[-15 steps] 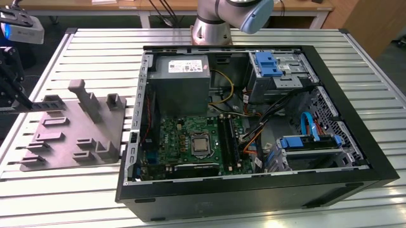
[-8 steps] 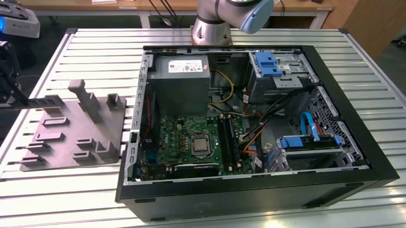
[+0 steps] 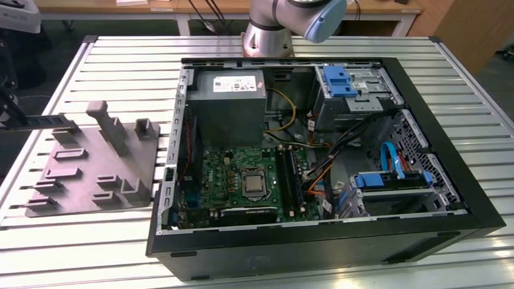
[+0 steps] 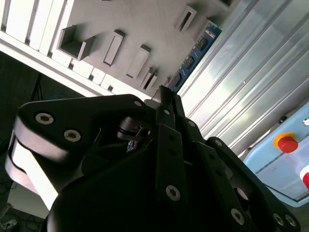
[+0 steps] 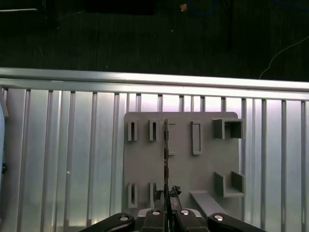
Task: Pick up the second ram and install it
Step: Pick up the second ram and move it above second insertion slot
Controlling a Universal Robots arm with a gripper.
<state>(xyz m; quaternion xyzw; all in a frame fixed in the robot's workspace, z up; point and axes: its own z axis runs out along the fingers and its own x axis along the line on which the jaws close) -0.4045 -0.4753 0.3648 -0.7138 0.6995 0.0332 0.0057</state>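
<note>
1. The gripper (image 5: 166,207) is clenched on the second ram (image 5: 165,154). Its fingers pinch one end of the stick, and the rest juts out past the fingertips.
2. In the first wrist view the second ram is seen edge-on, as a thin dark line over the holder tray (image 5: 193,176). It runs between two rows of the tray's upright posts.
3. In the second wrist view the gripper (image 4: 164,99) fills the foreground. The stick (image 4: 195,50) shows its flat blue-green face (small dark chips sit along it) and reaches along one edge of the holder tray (image 4: 145,24).
4. The stick's lower edge does not touch the holder tray but hangs well above it.
5. In the exterior view the holder tray (image 3: 88,174) lies flat on the slatted metal table (image 3: 112,60), just beside the open computer case (image 3: 321,241).
6. The green motherboard (image 3: 233,168) lies on the floor of the case, on the side nearest the holder tray.
7. The arm's silver base (image 3: 269,30) stands on the table beyond the case, well apart from the holder tray.
</note>
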